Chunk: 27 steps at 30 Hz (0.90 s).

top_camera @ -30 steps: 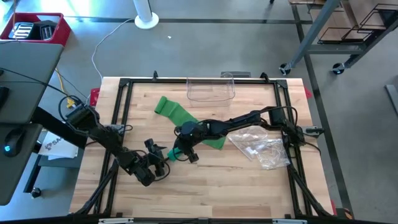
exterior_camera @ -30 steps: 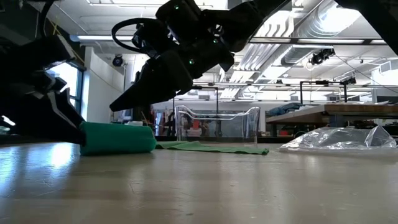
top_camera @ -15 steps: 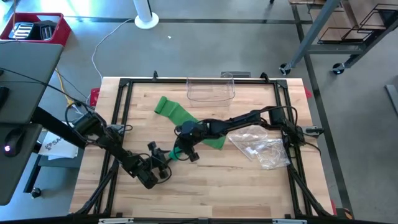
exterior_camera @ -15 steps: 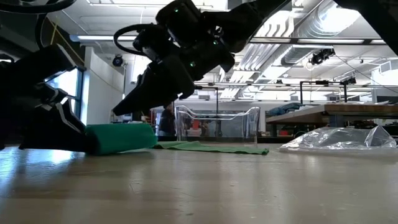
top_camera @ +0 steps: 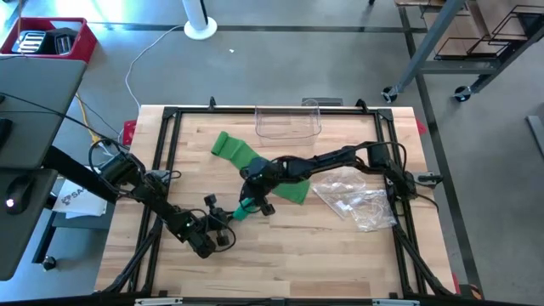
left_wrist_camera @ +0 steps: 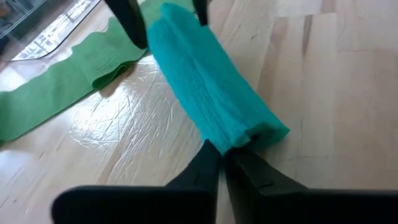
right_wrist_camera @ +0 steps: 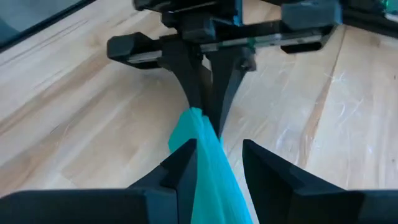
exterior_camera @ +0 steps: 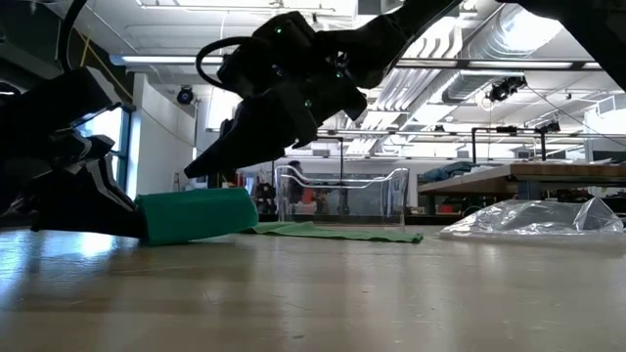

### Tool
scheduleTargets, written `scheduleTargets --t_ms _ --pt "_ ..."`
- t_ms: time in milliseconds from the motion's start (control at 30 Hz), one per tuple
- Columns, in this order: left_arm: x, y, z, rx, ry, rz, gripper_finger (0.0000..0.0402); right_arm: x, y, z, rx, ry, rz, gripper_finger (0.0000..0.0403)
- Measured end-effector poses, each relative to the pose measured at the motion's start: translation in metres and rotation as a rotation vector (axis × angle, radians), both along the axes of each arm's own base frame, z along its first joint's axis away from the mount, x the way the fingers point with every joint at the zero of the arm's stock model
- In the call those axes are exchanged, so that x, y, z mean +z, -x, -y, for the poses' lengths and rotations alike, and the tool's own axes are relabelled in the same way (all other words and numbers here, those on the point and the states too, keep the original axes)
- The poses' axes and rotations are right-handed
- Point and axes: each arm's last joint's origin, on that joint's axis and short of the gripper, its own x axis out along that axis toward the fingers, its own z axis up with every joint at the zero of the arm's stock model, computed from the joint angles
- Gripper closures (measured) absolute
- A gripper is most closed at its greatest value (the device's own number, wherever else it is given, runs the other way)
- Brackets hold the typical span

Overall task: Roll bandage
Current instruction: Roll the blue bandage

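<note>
A green bandage lies on the wooden table (top_camera: 340, 255). Its flat strip (top_camera: 234, 151) runs toward the far left, and its rolled part (top_camera: 241, 211) lies mid-table, showing as a teal cylinder (exterior_camera: 196, 215) in the low view. My left gripper (left_wrist_camera: 222, 163) is shut on the roll's near end (right_wrist_camera: 194, 117). My right gripper (right_wrist_camera: 217, 165) is open just above the roll's far part, one finger on either side; I see no touch. My left gripper pinches the roll's near end face (left_wrist_camera: 244, 138) between its two fingertips. The fingers come slanting down from the table's near left and lie along the roll. The roll rests lengthwise on the table.
A crumpled clear plastic bag (top_camera: 357, 204) lies right of the arms. A clear plastic box (top_camera: 287, 123) stands at the far edge. A black frame (top_camera: 161, 170) borders the table. Bare wood lies along the near side.
My left gripper has moved down and in toward the roll's near end, then shut on it. The roll has shifted slightly along the table, away from the left gripper. My right gripper has stayed open over the roll.
</note>
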Motion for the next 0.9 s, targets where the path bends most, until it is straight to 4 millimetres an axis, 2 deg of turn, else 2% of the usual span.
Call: scheduleTargets --t_ms 300,533,733,900 --pt "0.000 0.000 0.000 -0.003 0.002 -0.003 0.0387 -0.002 0.002 -0.004 0.053 0.047 0.005 0.0284" --pt "0.002 -0.002 0.002 -0.021 -0.015 -0.015 0.0389 -0.004 0.002 -0.003 0.023 0.087 -0.012 0.0284" --pt "0.005 -0.006 0.006 -0.067 -0.057 -0.038 0.0389 -0.022 0.002 -0.007 0.046 0.067 -0.060 0.0284" --pt "0.004 -0.006 0.005 -0.049 -0.038 -0.034 0.0389 -0.025 0.002 -0.017 0.071 0.030 -0.075 0.0284"
